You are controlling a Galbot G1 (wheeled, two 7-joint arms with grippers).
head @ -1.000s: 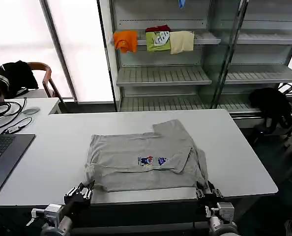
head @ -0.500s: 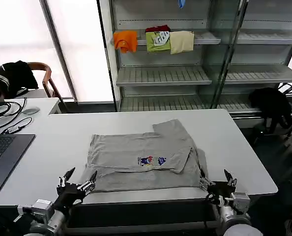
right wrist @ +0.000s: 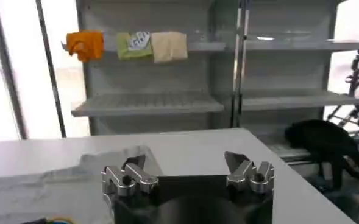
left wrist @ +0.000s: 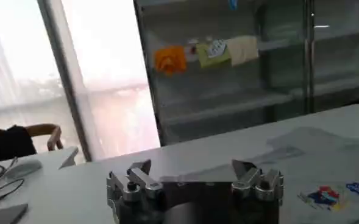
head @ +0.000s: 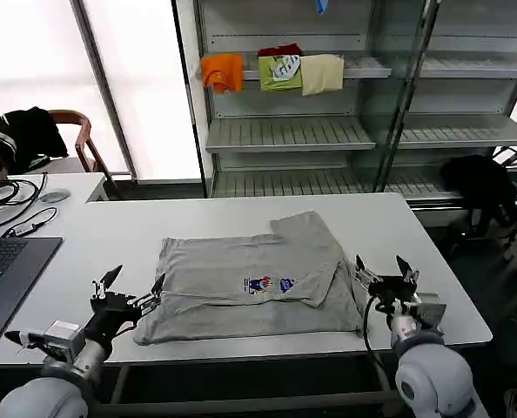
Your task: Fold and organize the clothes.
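Grey shirt on a white table, bright cloths on the shelf

The shirt (head: pixel 251 283) is light grey with a small red, blue and white chest print; the table (head: pixel 433 270) is white. At 12 o'clock the pale grey shelving (head: pixel 289 132) carries orange (head: pixel 223 71), green (head: pixel 280 73) and cream (head: pixel 322 74) cloths. At 9 o'clock lies a dark grey laptop (head: pixel 6 274).

Soft cloth on a smooth matt tabletop

A matt grey cotton shirt (head: pixel 254 283) is laid on the smooth white table (head: pixel 433 287); bare metal gripper fingers (right wrist: pixel 130 176) are seen.
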